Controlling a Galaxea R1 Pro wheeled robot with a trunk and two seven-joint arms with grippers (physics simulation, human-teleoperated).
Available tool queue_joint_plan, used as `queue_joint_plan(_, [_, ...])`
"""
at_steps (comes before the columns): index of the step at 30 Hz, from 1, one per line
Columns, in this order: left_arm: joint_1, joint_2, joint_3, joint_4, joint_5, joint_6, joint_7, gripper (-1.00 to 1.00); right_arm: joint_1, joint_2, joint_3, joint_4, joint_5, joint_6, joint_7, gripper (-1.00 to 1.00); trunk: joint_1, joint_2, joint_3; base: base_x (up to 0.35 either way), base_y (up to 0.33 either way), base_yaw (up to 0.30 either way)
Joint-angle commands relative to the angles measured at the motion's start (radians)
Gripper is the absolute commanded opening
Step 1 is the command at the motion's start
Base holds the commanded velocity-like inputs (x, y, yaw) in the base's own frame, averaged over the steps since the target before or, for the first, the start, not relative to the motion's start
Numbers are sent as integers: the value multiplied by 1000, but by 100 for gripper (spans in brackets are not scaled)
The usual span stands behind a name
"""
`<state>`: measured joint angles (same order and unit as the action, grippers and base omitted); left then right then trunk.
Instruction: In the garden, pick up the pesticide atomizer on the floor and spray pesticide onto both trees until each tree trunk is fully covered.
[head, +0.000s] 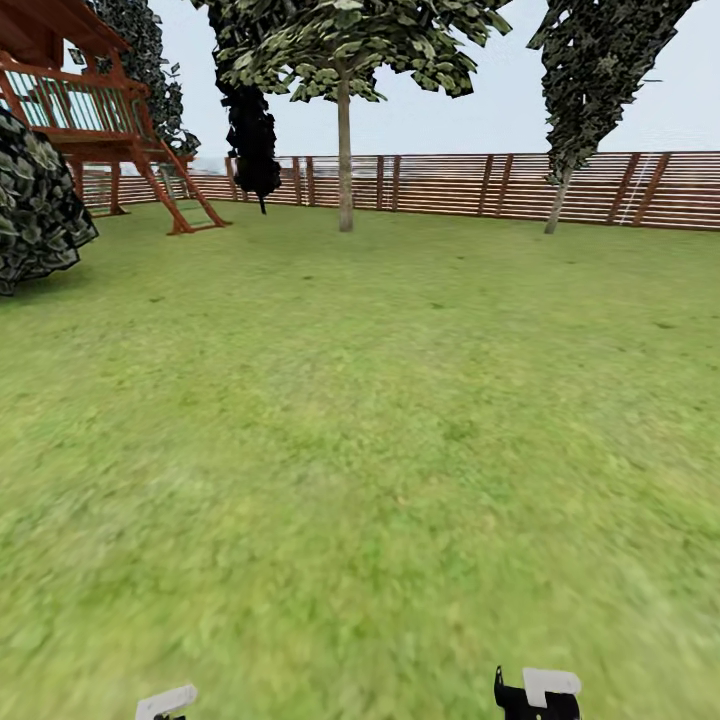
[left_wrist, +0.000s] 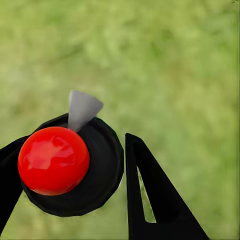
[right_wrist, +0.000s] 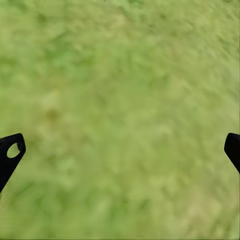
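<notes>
Left gripper (left_wrist: 70, 172): our black fingers clamp the atomizer (left_wrist: 70, 165), a black round body with a glossy red ball top and grey nozzle.
Right gripper (right_wrist: 120, 150): fingers spread wide over grass, holding nothing.
Green lawn (head: 360, 450): we see it stretching ahead.
Tall tree (head: 345, 40): at 12 o'clock, pale straight trunk (head: 345, 160) before the brown slat fence (head: 450, 185).
Wooden playhouse (head: 90, 110): at 10 o'clock.

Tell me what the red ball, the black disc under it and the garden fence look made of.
Red ball: glossy, likely plastic; white highlights on it. Black disc beneath: matte, probably plastic or rubber; no shine. Fence: brown horizontal slats with gaps, seemingly stained wood. The left claw closes around ball and disc.
</notes>
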<state>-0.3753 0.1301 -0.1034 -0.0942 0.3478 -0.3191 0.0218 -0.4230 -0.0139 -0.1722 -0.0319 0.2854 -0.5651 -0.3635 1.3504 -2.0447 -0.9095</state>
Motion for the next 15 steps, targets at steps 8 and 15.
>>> queue_joint_plan(8, [-1,0,-9,1,7,-3,3,-100,0,0,-7,1,11,-1,-3,100,0,0,-1,337,0,0])
queue_joint_plan(15, [-1,0,-9,1,7,-3,3,-100,-1,0,-7,1,12,-1,-3,100,0,0,-1,337,0,0])
